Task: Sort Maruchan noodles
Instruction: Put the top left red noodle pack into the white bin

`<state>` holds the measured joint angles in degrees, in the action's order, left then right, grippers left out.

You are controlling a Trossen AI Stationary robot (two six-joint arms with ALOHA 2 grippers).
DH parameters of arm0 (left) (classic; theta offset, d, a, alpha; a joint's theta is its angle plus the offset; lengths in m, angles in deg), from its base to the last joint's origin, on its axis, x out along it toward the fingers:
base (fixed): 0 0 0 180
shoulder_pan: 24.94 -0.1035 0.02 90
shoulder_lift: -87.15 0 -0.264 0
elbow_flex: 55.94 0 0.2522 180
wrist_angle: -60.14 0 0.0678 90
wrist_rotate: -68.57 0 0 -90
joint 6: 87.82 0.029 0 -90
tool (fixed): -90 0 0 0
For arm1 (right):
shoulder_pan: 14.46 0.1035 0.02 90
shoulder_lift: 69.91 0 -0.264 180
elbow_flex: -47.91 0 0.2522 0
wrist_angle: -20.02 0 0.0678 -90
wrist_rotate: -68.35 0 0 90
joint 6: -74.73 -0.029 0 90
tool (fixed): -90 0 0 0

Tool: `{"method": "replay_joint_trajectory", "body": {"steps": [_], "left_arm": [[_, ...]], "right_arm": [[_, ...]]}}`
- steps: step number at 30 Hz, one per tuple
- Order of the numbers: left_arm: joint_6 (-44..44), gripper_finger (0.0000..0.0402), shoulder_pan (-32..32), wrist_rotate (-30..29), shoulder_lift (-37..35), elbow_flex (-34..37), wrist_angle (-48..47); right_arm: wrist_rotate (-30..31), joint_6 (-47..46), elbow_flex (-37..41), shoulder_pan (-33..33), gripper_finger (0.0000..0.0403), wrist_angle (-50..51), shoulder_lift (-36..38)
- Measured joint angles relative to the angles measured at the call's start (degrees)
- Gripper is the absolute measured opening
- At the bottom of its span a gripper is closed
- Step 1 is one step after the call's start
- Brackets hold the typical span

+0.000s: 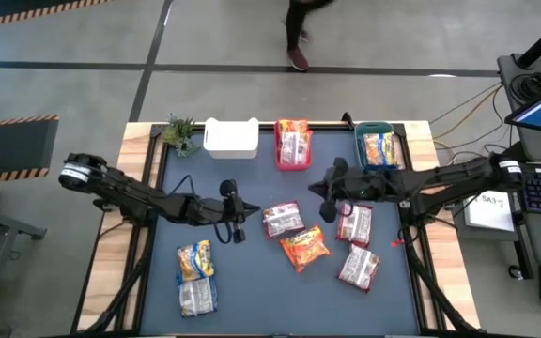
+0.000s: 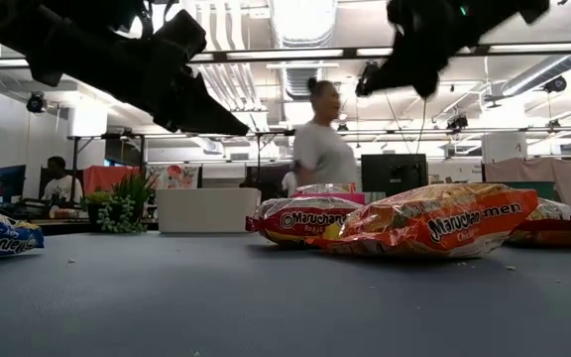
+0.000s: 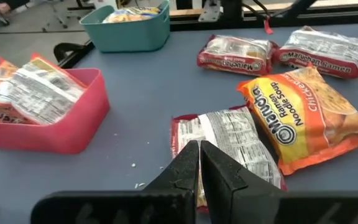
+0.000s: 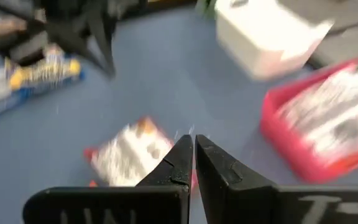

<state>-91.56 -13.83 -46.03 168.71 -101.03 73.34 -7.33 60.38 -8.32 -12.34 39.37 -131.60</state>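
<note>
Nearest the table's front edge, at the left, two blue-yellow packets (image 1: 195,277) lie one behind the other on the blue mat (image 1: 252,300). Right of them, a silver-red packet (image 1: 358,267) lies near the front right, with an orange packet (image 1: 305,249) just left of it and a little farther back.

Behind these, both arms reach in low from the sides toward the middle. The left arm stretches in from the left edge, its forearm nearly level; the left gripper (image 1: 238,230) hangs above the mat with fingers (image 3: 188,171) pressed together, empty, pointing at a silver-red packet (image 1: 283,220) lying label side down just to its right. The right arm comes in from the right edge, wrist bent, and the right gripper (image 1: 325,199) hovers above the mat, fingers (image 4: 182,158) pressed together and holding nothing. Another silver-red packet (image 1: 355,223) lies under that arm.

Farthest back, along the rear edge, stand a plant (image 1: 180,133), a white bin (image 1: 231,138), a pink bin (image 1: 293,160) holding packets, and a teal bin (image 1: 362,141) holding a blue-yellow one. A person (image 2: 320,149) is beyond the table.
</note>
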Motion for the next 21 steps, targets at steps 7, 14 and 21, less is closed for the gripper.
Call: {"method": "replay_joint_trajectory", "body": {"steps": [7,14,21], "left_arm": [[1.1,0.005,0.2,3.7,5.5,-3.4,0.0],[5.8,0.0158,0.3,4.9,11.8,-8.5,0.0],[13.6,0.0219,0.3,6.2,12.0,-10.5,-4.5]], "right_arm": [[-3.7,-5.3,5.6,0.0,0.0009,-0.1,-6.4],[-4.3,-6.9,5.5,0.2,0.0009,-0.7,-14.1],[-4.4,-8.5,5.2,0.4,0.0009,-5.1,-20.9]]}}
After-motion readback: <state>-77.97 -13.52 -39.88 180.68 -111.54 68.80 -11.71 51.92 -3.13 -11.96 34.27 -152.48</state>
